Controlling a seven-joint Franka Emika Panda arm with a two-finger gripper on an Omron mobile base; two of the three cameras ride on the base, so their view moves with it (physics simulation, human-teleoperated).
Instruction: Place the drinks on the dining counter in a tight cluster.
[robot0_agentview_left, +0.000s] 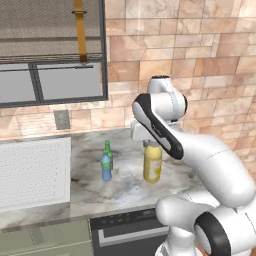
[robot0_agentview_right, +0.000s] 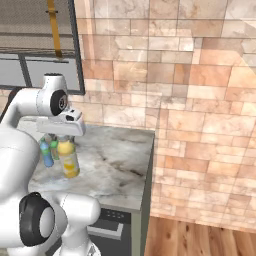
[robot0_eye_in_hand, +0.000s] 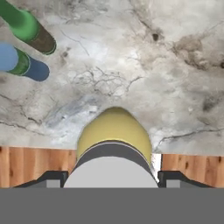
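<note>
1. Yellow bottle (robot0_agentview_left: 152, 164) stands upright on the marble counter (robot0_agentview_left: 125, 187), well in from the front edge, with bare marble to its right up to the counter's end.
2. Blue bottle (robot0_agentview_left: 106, 167) and green bottle (robot0_agentview_left: 107, 150) stand close together to its left, a clear gap between them and the yellow one.
3. The yellow one is tall, wide, grey-capped.
4. Gripper (robot0_eye_in_hand: 112, 177) sits over its cap, fingers on either side; whether they actually touch it is unclear.
</note>
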